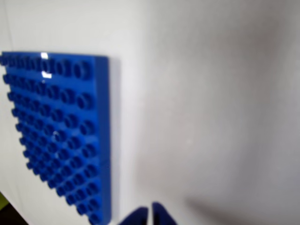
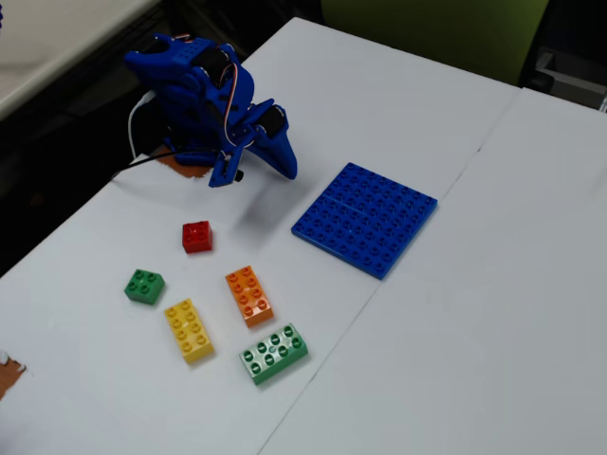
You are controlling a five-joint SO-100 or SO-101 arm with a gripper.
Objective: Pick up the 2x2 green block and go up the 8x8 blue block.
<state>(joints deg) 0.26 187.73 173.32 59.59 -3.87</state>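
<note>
The 2x2 green block (image 2: 144, 285) sits on the white table at the left of the fixed view, apart from the other bricks. It is out of the wrist view. The 8x8 blue block (image 2: 365, 218) lies flat near the table's middle and fills the left side of the wrist view (image 1: 61, 131). My blue arm is folded low at the table's far left edge. My gripper (image 2: 287, 170) is shut and empty, its tips above bare table between the red brick and the blue plate. In the wrist view the gripper (image 1: 151, 216) shows only its tips, at the bottom edge, pressed together.
A red 2x2 brick (image 2: 196, 236), an orange brick (image 2: 249, 296), a yellow brick (image 2: 189, 330) and a longer light-green brick (image 2: 273, 353) lie near the green block. A table seam runs just right of the plate. The table's left edge drops off close to the arm.
</note>
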